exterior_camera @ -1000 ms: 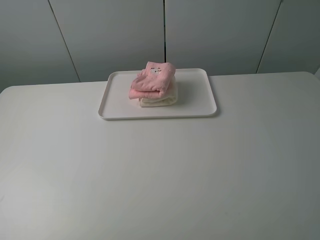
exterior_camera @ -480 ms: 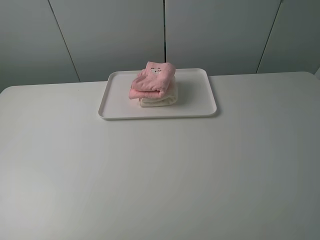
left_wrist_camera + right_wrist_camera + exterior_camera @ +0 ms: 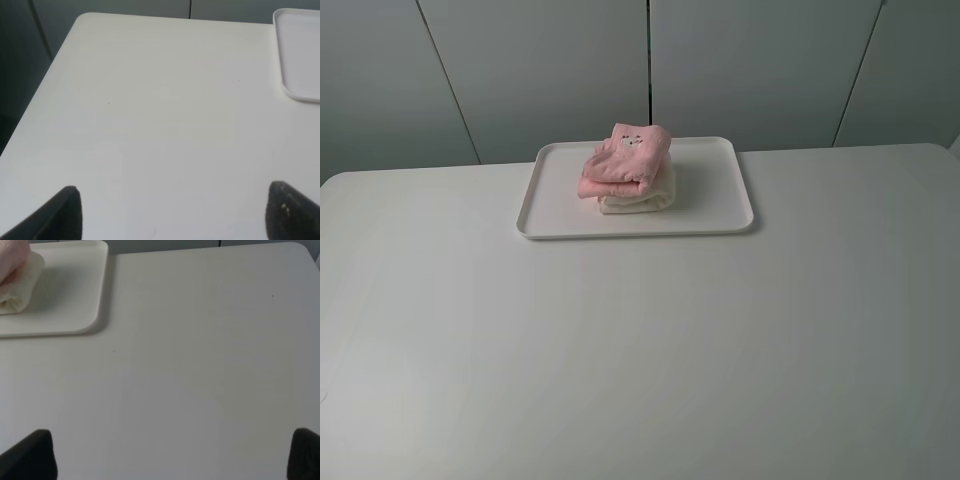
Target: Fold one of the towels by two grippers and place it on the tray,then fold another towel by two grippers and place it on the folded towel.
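- The pink towel (image 3: pixel 626 160) lies folded on top of the cream-white towel (image 3: pixel 640 197), and both sit on the tray (image 3: pixel 715 190) at the far middle of the tabletop (image 3: pixel 640 350). You can judge both placements as done.
- The stack is not square: the pink towel overhangs the cream one toward the left of the high view and looks a little tilted. If you nudge the tray or reach back in, the top towel could slide off or unfold.
- The stack sits left of the tray's middle, so any push on the tray's left rim would act close to the towels.
- Your left claw (image 3: pixel 170 212) stands wide with nothing between its tips, over bare tabletop, with only a corner of the tray in its view.
- Your right claw (image 3: pixel 172 452) is also spread wide and holds nothing; its view catches the tray's corner and the cream towel's rolled edge.
- Neither arm shows in the high view, so both are well apart from the stack. The remaining risk is mostly a needless return move that snags terry loops on a tip.
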